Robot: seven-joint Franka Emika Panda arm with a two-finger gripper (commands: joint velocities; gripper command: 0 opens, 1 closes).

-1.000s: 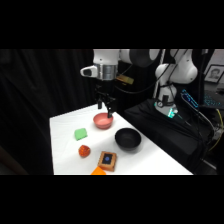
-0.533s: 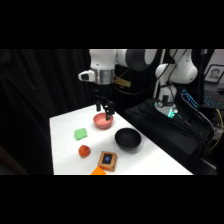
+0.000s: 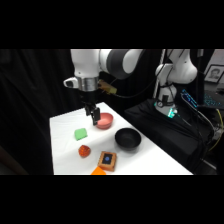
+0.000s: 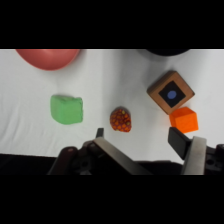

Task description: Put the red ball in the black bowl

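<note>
One gap decides it: claw (image 3: pixel 95 120) hangs just beside the pink bowl (image 3: pixel 104 120), short of the ball
Black bowl (image 3: pixel 127 138): mid-tabletop, toward the right edge
Claw: fingers apart, empty
Red ball (image 3: pixel 84 151): near the front-left corner, beside the green block (image 3: pixel 80 133)

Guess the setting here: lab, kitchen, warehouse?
Most likely a robotics lab. A white table set against black drapes holds only test props: a red ball, a green block, a black bowl. Cabled electronics sit by the arm's base.
</note>
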